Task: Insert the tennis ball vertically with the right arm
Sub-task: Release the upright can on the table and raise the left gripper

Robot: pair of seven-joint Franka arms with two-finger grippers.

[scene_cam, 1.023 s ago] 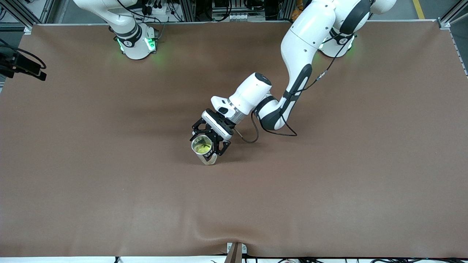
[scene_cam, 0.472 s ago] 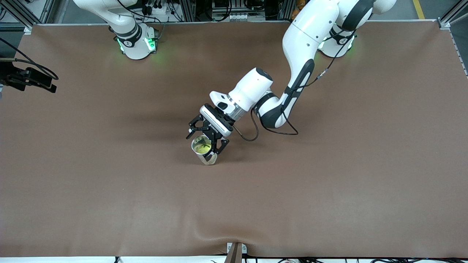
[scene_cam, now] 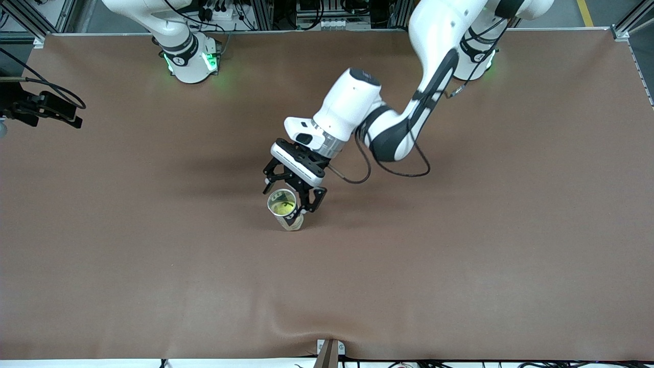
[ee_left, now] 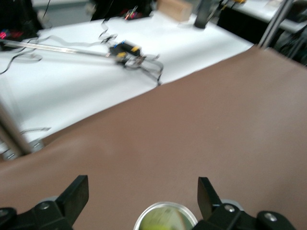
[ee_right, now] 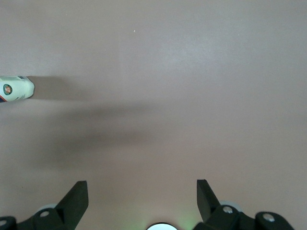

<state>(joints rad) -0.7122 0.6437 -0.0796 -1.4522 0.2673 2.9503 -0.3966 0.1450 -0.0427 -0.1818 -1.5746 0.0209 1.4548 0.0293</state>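
A clear tube with a metal rim (scene_cam: 290, 220) stands upright in the middle of the brown table. A yellow-green tennis ball (scene_cam: 282, 207) sits inside it. My left gripper (scene_cam: 288, 199) hangs open just over the tube's mouth, one finger on each side and neither pressing the wall. In the left wrist view the tube's rim (ee_left: 165, 207) and the ball (ee_left: 165, 221) show between the spread fingers of the left gripper (ee_left: 142, 187). My right gripper (scene_cam: 66, 115) is open and empty, over the table's edge at the right arm's end. The right wrist view shows the right gripper (ee_right: 142, 187) and the tube (ee_right: 15, 88) far off.
The brown mat (scene_cam: 460, 255) covers the whole table. Both arm bases, the right one (scene_cam: 190, 61) and the left one (scene_cam: 472, 64), stand along the edge farthest from the front camera. A small metal bracket (scene_cam: 329, 350) sits at the nearest edge. A white bench with cables (ee_left: 96, 72) lies off the table.
The left gripper has lifted, leaving the tube standing. The right gripper has shifted slightly over the table's edge.
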